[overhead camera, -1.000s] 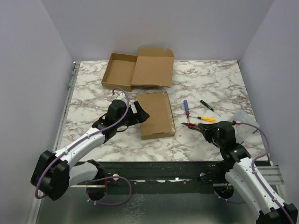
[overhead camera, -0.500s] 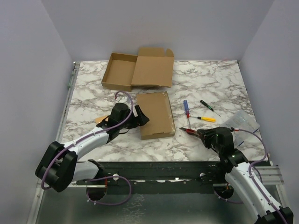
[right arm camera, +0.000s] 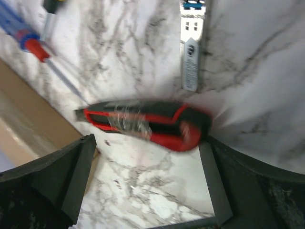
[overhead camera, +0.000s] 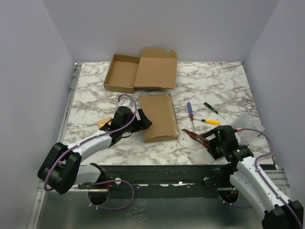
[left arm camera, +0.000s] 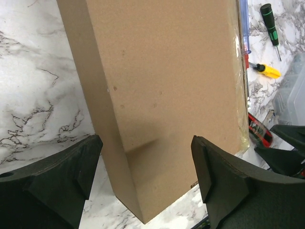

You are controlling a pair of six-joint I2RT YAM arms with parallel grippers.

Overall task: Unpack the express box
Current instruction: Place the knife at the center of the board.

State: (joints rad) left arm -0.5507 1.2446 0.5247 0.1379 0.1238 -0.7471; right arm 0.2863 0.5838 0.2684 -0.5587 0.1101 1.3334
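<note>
1. L gripper (overhead camera: 144, 120) is sitting low, fingers (left arm camera: 57, 167) spread wide, at the left edge of the closed express box (overhead camera: 160, 117).
2. Express box is lying flat mid-table (overhead camera: 214, 81), w/ an open carton (overhead camera: 140, 71) behind it.
3. R gripper (overhead camera: 209, 139) has just put down a knife right of the box. The red/black utility knife (right arm camera: 143, 121) is lying across the gap btwn its wide-set fingers. View is blurred, but it's not pinching.

Left of the box (overhead camera: 159, 117) the tabletop (overhead camera: 88, 102) lies open. To its right, screwdrivers (overhead camera: 190, 110) and a knife (overhead camera: 193, 136) crowd the way. Behind it, an open carton (overhead camera: 140, 72) blocks passage.
</note>
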